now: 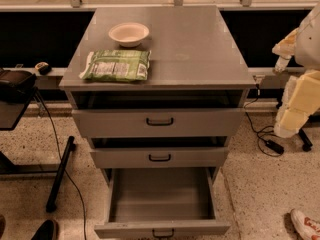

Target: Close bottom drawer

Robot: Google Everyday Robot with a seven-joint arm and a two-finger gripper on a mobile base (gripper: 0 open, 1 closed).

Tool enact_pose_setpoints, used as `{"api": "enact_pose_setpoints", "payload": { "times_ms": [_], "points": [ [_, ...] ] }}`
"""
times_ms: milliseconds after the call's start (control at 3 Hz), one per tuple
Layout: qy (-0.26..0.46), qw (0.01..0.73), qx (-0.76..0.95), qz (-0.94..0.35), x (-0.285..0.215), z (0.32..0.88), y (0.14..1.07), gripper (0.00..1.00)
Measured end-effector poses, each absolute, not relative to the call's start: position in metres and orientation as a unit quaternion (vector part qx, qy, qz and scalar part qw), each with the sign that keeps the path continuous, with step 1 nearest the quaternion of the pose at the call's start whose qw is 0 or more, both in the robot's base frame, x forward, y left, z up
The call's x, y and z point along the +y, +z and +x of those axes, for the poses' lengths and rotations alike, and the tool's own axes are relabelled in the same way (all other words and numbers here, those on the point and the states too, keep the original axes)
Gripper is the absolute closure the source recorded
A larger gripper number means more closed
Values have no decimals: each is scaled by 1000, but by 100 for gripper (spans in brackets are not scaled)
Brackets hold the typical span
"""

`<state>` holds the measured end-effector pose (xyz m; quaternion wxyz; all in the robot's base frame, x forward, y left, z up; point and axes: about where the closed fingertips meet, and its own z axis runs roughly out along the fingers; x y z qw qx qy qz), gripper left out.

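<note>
The grey cabinet (165,39) stands in the middle of the camera view with its three drawers stepped out. The bottom drawer (161,194) is pulled far out toward me; its inside is empty, and its small black handle (163,232) sits at the lower edge of the picture. The middle drawer (159,157) and the top drawer (159,122) each stand a little way out. My pale arm (300,91) is at the right edge, to the right of the cabinet and apart from it. My gripper (281,63) hangs there at about the height of the cabinet top, holding nothing I can see.
A white bowl (128,33) and a green snack bag (116,65) lie on the cabinet top. A black stand with a cable (59,171) is at the left. A power adapter and cord (273,145) lie on the floor at the right. A shoe (306,223) is at the lower right.
</note>
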<state>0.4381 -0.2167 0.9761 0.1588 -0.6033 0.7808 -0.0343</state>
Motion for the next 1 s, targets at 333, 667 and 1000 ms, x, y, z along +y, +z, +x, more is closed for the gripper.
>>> {"api": "enact_pose_setpoints", "payload": {
  "times_ms": [333, 667, 1000],
  "points": [
    [-34, 159, 781, -603, -217, 438, 976, 0],
    [4, 148, 785, -601, -218, 450, 950, 0],
    [55, 164, 793, -584, -203, 442, 915, 0]
  ]
}}
